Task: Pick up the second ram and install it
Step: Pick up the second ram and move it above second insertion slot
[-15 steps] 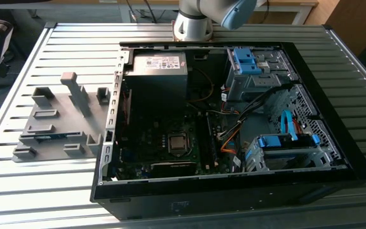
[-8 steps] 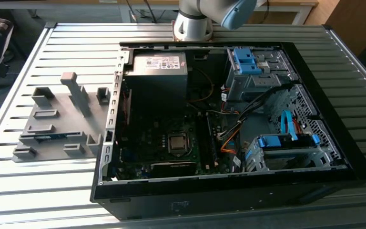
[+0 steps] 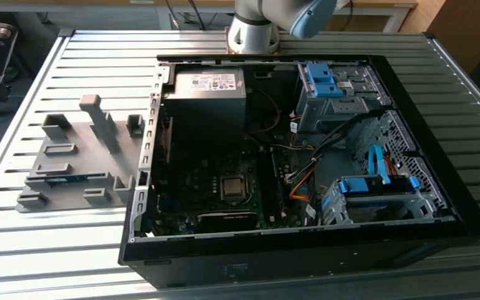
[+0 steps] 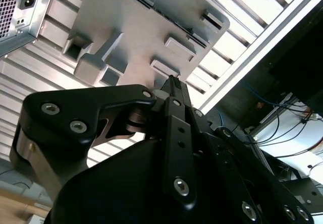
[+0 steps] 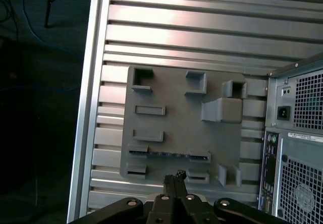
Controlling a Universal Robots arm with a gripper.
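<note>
Slatted aluminium table, grooves running along its length, bright glare on the slats in both wrist views. Past the table edge there is dark floor. Loose blue and black cables hang under the table rim, and wooden panels stand at the far corner in the exterior view.

An open black PC case lies on its side, with a grey fixture flat on the table beside it. The arm rises behind the case and is cut off by the frame edge.

The gripper hangs over the fixture, clear of it. Its two thin fingers are pressed together with nothing between them. In the second wrist view the gripper is seen edge-on with the tip closed.

The second ram stands on its long edge in the fixture, held between two end slots, in line with the fingertips and just ahead of them, not touched. Its chips read as a row of small dark squares.

In the exterior view the second ram is only a blue sliver behind the fixture's upright blocks. In the second wrist view it is a thin dark strip, with detail hard to make out. The gripper body covers the near half of that view. Only the case's vented rear corner shows in both wrist views. Which motherboard slots are filled cannot be told.
</note>
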